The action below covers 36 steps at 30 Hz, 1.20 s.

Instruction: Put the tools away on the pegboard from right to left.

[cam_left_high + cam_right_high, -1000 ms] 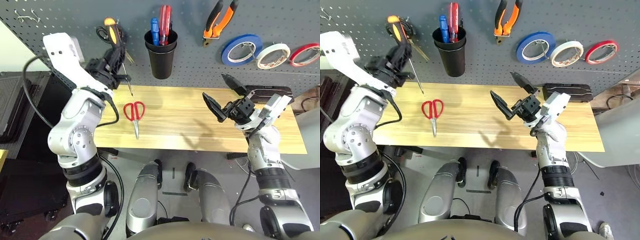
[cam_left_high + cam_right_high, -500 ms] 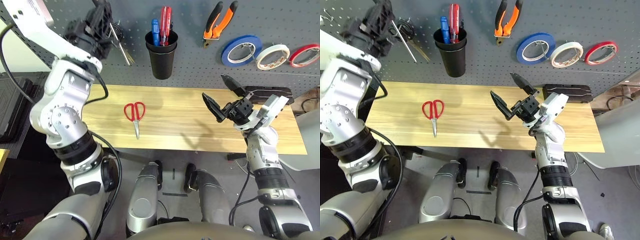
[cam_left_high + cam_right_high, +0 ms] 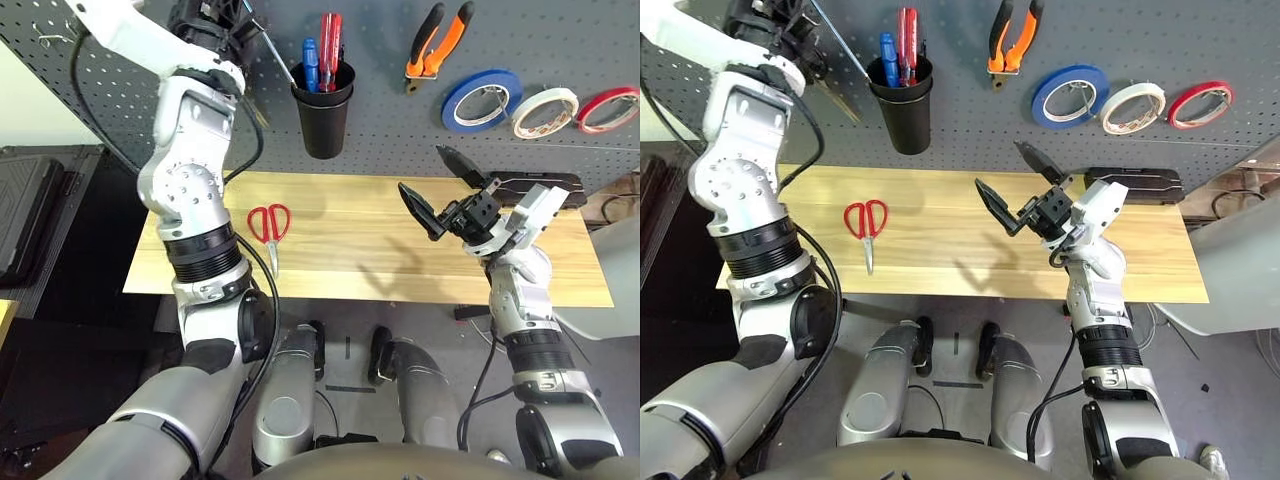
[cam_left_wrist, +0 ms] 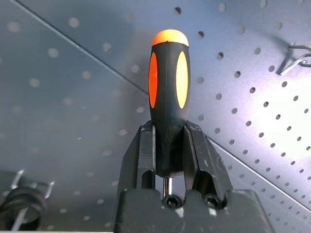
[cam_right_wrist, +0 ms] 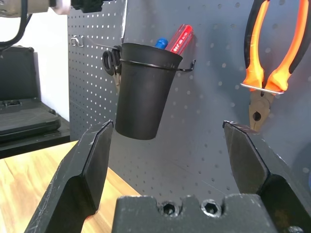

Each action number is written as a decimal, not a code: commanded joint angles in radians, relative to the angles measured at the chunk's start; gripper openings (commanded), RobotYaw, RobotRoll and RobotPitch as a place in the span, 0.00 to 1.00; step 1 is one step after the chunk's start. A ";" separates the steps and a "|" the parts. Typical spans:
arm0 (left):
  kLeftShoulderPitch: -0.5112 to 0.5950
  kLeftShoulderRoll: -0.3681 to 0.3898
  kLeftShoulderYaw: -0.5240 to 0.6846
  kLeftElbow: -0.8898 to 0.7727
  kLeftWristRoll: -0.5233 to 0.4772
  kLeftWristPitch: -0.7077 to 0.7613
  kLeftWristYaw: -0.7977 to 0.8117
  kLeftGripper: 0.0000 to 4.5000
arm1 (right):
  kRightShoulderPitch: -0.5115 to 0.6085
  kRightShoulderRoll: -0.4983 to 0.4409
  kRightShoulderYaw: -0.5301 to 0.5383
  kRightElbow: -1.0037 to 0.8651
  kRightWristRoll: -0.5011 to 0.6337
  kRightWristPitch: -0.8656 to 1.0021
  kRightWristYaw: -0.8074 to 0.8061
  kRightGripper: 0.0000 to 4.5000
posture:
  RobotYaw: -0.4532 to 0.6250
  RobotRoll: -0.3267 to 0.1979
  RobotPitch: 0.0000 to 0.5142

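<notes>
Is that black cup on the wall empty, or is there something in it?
It has things in it: a blue tool and red-handled ones stick out above the black cup's rim.

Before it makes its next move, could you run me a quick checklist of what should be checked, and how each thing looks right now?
1. Screwdriver firmly between the left jaws: ok, they close on its handle.
2. Screwdriver tip lined up with the black cup: cannot tell; it shows near the rim, but depth is unclear.
3. Right arm out of the way: ok, its jaws stand open and empty over the table, well away from the cup.
4. White tape and pliers hung up: ok, both on the pegboard.
5. Red-handled scissors put away: not ok, they lie on the table.
</notes>
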 commanded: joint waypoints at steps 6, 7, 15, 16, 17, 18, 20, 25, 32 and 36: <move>0.006 -0.011 -0.074 0.078 0.048 -0.073 -0.064 0.14 | 0.035 0.011 0.017 -0.060 -0.013 0.009 -0.047 1.00 | 0.48 0.62 0.42; -0.006 -0.013 -0.071 0.076 0.038 -0.066 -0.060 0.14 | 0.040 0.011 0.017 -0.062 -0.016 0.009 -0.050 1.00 | 0.48 0.62 0.42; -0.091 0.033 -0.043 0.056 0.004 -0.017 -0.038 0.14 | 0.056 0.010 0.030 -0.072 -0.028 0.005 -0.069 1.00 | 0.48 0.62 0.43; -0.099 0.039 -0.042 0.054 -0.001 -0.007 -0.038 0.14 | 0.056 0.010 0.031 -0.070 -0.029 0.003 -0.071 1.00 | 0.48 0.62 0.43; -0.106 0.044 -0.040 0.053 -0.007 0.003 -0.037 0.14 | 0.056 0.010 0.032 -0.067 -0.030 0.001 -0.072 1.00 | 0.48 0.62 0.44; -0.111 0.047 -0.037 0.052 -0.011 0.008 -0.035 0.14 | 0.056 0.010 0.033 -0.066 -0.031 0.000 -0.074 1.00 | 0.48 0.62 0.44; -0.112 0.046 -0.037 0.049 -0.021 0.020 -0.029 0.14 | 0.055 0.010 0.035 -0.062 -0.033 -0.003 -0.076 1.00 | 0.48 0.62 0.44; -0.081 0.044 -0.064 0.032 -0.008 0.037 -0.036 0.14 | 0.051 0.008 0.037 -0.055 -0.036 -0.009 -0.083 1.00 | 0.48 0.62 0.44; -0.012 0.106 -0.087 -0.016 0.020 0.083 -0.054 0.14 | 0.045 0.006 0.035 -0.045 -0.040 -0.017 -0.091 1.00 | 0.49 0.62 0.44; 0.007 0.143 -0.079 -0.025 0.026 0.087 -0.057 0.14 | 0.041 0.004 0.034 -0.042 -0.040 -0.016 -0.092 1.00 | 0.49 0.62 0.45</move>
